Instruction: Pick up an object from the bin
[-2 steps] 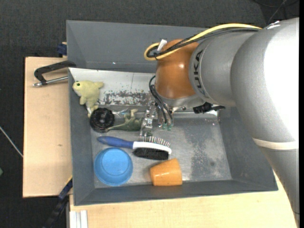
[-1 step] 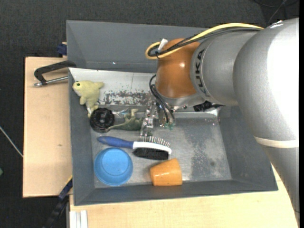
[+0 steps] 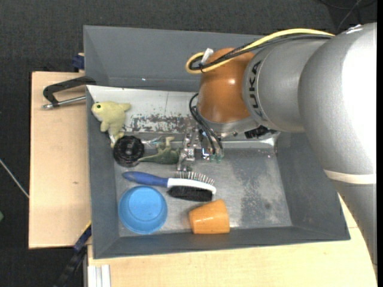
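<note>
My gripper (image 3: 190, 153) hangs low in the middle of the bin, under the arm's orange cover. Its tip is at the right end of a small green toy figure (image 3: 160, 156) that lies on the bin floor. Just below the gripper lies a brush (image 3: 179, 187) with a blue handle, a black head and white bristles; its bristles are close beneath the tip. Whether anything is gripped is hidden by the metal parts.
A black round disc-like thing (image 3: 127, 150) lies left of the green toy, and a yellow plush animal (image 3: 109, 115) sits in the far left corner. A blue bowl (image 3: 142, 209) and an orange cup (image 3: 209, 217) on its side lie along the near wall.
</note>
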You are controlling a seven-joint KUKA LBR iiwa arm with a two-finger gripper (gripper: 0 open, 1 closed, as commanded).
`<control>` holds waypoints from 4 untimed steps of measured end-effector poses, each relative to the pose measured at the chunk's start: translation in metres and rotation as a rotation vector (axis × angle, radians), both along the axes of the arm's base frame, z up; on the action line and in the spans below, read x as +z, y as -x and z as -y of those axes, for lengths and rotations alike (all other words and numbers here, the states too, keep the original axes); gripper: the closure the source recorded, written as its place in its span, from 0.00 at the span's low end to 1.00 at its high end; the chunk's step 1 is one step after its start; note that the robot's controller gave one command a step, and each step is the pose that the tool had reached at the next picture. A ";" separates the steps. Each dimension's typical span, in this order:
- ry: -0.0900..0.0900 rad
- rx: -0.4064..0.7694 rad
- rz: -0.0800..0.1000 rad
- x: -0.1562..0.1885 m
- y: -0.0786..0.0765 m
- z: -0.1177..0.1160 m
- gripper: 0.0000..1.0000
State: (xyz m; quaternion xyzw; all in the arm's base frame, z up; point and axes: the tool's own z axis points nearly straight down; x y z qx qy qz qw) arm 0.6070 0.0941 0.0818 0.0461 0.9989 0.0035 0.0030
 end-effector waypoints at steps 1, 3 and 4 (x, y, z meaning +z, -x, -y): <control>0.003 -0.041 0.008 0.101 0.004 0.007 1.00; 0.005 0.217 0.009 0.020 0.001 -0.017 0.00; 0.012 0.403 0.025 0.008 -0.001 -0.057 0.00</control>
